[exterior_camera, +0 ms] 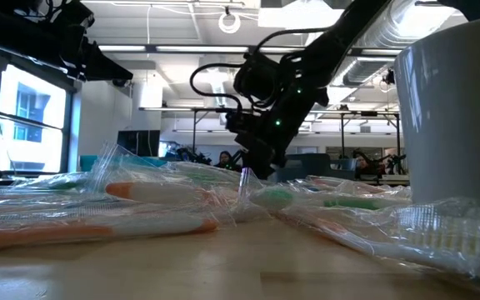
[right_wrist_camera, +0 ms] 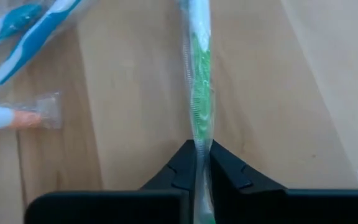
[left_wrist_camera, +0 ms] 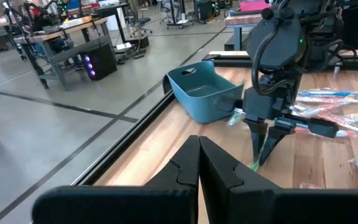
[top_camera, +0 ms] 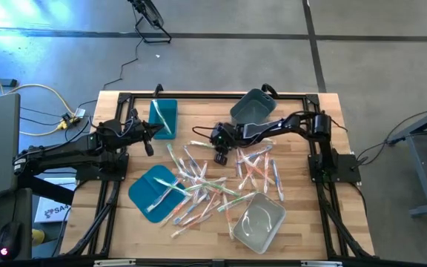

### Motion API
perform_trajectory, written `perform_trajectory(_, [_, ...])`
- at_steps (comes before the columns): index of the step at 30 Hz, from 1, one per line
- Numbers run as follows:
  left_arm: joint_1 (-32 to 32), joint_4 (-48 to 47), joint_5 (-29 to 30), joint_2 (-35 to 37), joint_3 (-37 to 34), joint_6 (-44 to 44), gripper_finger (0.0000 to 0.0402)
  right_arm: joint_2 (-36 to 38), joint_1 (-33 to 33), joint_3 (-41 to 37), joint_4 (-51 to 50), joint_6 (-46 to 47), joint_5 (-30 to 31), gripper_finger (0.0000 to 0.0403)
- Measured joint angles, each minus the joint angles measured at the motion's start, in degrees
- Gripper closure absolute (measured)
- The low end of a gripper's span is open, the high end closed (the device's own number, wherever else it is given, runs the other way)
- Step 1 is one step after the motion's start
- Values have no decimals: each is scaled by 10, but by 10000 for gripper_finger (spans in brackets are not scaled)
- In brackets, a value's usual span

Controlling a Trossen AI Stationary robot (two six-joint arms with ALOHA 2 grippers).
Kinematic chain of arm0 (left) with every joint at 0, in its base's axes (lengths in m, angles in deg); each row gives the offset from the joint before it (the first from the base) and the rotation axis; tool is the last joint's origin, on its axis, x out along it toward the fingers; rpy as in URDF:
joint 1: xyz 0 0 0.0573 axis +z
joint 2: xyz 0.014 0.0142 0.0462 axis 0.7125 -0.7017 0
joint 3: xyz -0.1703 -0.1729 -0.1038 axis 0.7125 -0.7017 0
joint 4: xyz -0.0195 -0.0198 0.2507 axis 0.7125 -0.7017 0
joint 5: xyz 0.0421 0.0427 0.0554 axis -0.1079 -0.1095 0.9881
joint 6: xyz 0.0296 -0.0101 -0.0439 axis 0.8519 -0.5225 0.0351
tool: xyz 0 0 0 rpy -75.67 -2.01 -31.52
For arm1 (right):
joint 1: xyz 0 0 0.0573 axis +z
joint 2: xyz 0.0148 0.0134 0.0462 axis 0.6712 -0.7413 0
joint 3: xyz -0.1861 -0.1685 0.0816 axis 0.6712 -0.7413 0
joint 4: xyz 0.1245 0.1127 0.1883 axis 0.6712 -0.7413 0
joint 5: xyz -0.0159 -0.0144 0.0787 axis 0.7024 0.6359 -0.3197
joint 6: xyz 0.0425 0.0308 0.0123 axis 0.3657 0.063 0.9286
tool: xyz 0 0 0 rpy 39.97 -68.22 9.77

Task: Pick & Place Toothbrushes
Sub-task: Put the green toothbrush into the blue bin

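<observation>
Right claw (right_wrist_camera: 202, 163) at frame centre of high view, pinched tight on green toothbrush (right_wrist_camera: 199, 93) by wrapper end, above the toothbrushes (top_camera: 213, 182) pile. Thin grip w/ slick wrap: could slip out. Left claw (left_wrist_camera: 199, 163) closed, empty, centre-left.

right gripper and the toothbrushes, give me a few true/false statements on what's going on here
1. The right gripper is shut on a green toothbrush. True.
2. The left gripper holds a toothbrush too. False: its fingers are shut with nothing between them, off to the table's left side.
3. Most toothbrushes lie loose on the wooden table. True.
4. The clear bin is full of toothbrushes. False: it looks empty.
5. The right gripper is working inside the grey bin. False: it is down over the table beside the pile.
</observation>
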Motion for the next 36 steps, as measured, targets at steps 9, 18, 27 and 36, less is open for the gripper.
perform_trajectory(9, [0,0,0,0,0,0,401,80,1,-1,-20,-28,0,396])
perform_trajectory(18, [0,1,-3,0,0,-1,401,229,-9,-1,-40,-58,10,397])
perform_trajectory(27, [0,1,-2,0,0,-2,401,341,-24,0,-74,-73,18,397])
perform_trajectory(36, [0,0,-2,0,0,-1,401,373,-44,0,-165,-82,16,398])
